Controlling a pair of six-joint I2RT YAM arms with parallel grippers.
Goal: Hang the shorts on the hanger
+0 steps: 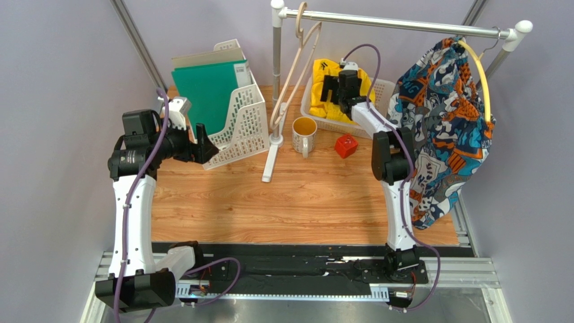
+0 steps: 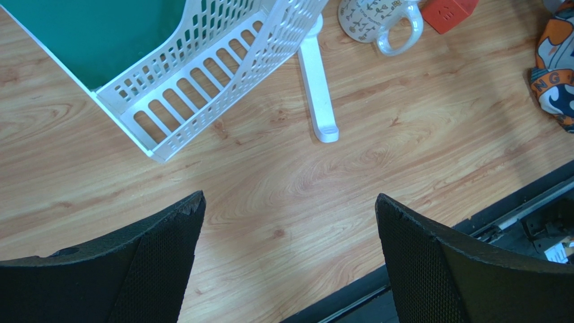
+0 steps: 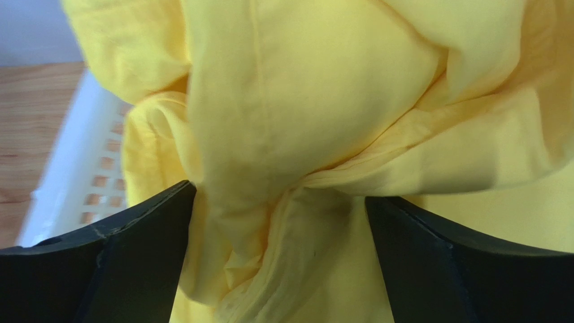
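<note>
Two fingers (image 3: 135, 249) of the right hand (image 3: 279, 215), spread wide, straddle the shorts (image 3: 303, 101).

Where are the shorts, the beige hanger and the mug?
shorts (image 1: 324, 75): top external view, bare yellow fabric on their left side.
beige hanger (image 1: 300, 23): top external view, neck just below the hook.
mug (image 1: 303, 141): top external view, outer wall.

Top view. Right tool (image 1: 340, 91) sits over the yellow shorts (image 1: 322, 75) in a white basket (image 1: 385, 87); the beige hanger (image 1: 292, 67) hangs from the rail (image 1: 404, 24); left tool (image 1: 204, 145) is beside the file rack (image 1: 246, 124).
</note>
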